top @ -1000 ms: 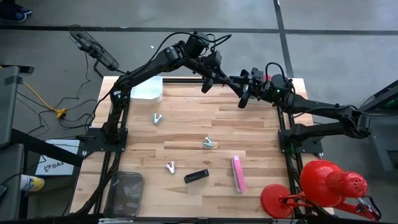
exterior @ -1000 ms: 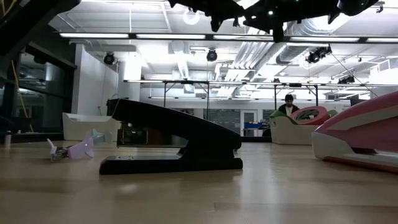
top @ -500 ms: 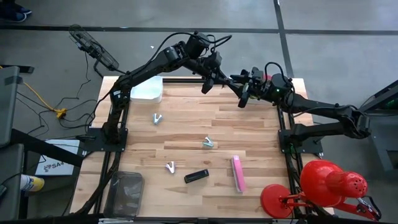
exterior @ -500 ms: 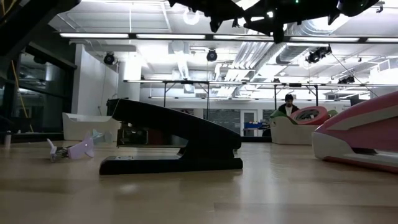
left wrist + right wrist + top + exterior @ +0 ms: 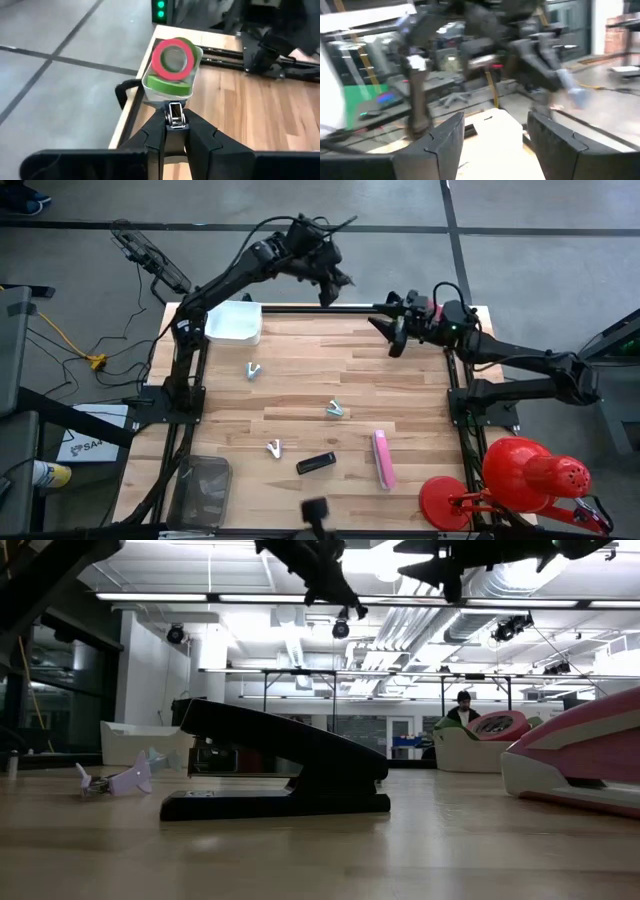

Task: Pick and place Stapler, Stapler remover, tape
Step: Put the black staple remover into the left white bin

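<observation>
My left gripper (image 5: 330, 283) hangs high beyond the table's far edge, shut on a small silver metal piece (image 5: 175, 114); what it belongs to I cannot tell. It shows in the low view as left gripper (image 5: 345, 595). My right gripper (image 5: 394, 337) hovers open over the far right part of the table, touching nothing. Pink and green tape rolls (image 5: 172, 62) sit in a clear holder near the table's far edge, also seen as tape holder (image 5: 480, 730). On the table lie a black stapler (image 5: 316, 463), a pink stapler (image 5: 382, 458) and three staple removers (image 5: 335, 410). My left gripper pinches the small metal piece (image 5: 175, 107) between its two fingers (image 5: 157, 135). The piece sticks out past the fingertips and is lifted clear of the table.
A white bin (image 5: 236, 323) stands at the far left corner and a clear tub (image 5: 200, 490) at the near left. A red desk lamp (image 5: 510, 475) occupies the near right corner. Two of the staple removers lie at the left (image 5: 252, 370) and near the black stapler (image 5: 274, 448).
My left arm has swung away from my right gripper, toward the far left, and now hangs beyond the table's far edge. The things on the table have kept their places.
</observation>
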Action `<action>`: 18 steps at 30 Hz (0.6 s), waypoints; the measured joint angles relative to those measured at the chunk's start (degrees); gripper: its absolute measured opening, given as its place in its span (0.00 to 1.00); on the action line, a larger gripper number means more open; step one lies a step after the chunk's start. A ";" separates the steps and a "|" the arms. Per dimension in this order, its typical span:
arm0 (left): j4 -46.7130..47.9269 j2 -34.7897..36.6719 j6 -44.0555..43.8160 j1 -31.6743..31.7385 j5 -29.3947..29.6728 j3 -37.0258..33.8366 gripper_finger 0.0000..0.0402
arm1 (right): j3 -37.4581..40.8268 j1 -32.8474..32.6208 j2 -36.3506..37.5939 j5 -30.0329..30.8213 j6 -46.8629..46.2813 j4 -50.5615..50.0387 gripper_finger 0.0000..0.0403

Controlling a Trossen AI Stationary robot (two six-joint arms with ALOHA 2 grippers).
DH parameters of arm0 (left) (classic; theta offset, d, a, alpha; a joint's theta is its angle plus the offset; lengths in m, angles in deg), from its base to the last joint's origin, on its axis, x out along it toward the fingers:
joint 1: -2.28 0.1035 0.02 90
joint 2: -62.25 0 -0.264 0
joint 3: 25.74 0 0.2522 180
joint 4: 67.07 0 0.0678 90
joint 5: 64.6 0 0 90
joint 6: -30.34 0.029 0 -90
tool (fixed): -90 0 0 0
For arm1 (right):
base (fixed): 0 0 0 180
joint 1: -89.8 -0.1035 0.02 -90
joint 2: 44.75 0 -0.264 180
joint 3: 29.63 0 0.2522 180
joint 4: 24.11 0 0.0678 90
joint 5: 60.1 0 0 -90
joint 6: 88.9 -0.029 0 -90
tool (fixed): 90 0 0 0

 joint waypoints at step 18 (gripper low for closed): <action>26.25 1.51 -3.66 15.00 15.80 0.00 0.11 | 0.02 1.52 2.65 8.05 -0.53 -6.31 0.52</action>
